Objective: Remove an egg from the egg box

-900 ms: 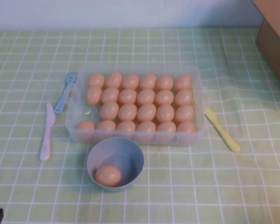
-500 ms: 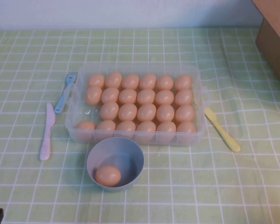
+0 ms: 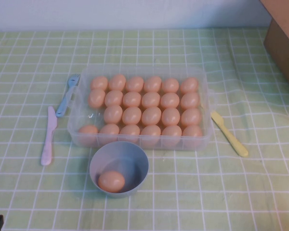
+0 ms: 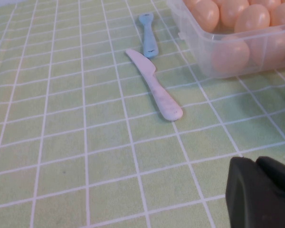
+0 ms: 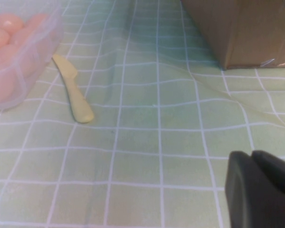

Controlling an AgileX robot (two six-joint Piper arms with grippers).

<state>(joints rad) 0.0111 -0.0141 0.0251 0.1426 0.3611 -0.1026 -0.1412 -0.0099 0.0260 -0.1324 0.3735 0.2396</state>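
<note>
The clear egg box (image 3: 142, 142) stands mid-table, filled with rows of orange-tan eggs (image 3: 131, 115); one pocket on its left side is bare. A single egg (image 3: 111, 181) lies in the blue-grey bowl (image 3: 140, 161) just in front of the box. My left gripper (image 4: 255, 161) is shut and empty, low over the cloth to the front left, well apart from the egg box (image 4: 199, 59). My right gripper (image 5: 251, 154) is also shut and empty, off to the right of the egg box (image 5: 19, 71). Only the left gripper's dark tip shows in the high view, at the bottom-left corner.
A pink knife (image 3: 48, 137) and a blue utensil (image 3: 67, 96) lie left of the box. A yellow knife (image 3: 229, 134) lies to its right. A cardboard box (image 3: 284, 38) stands at the far right. The green checked cloth is rumpled there.
</note>
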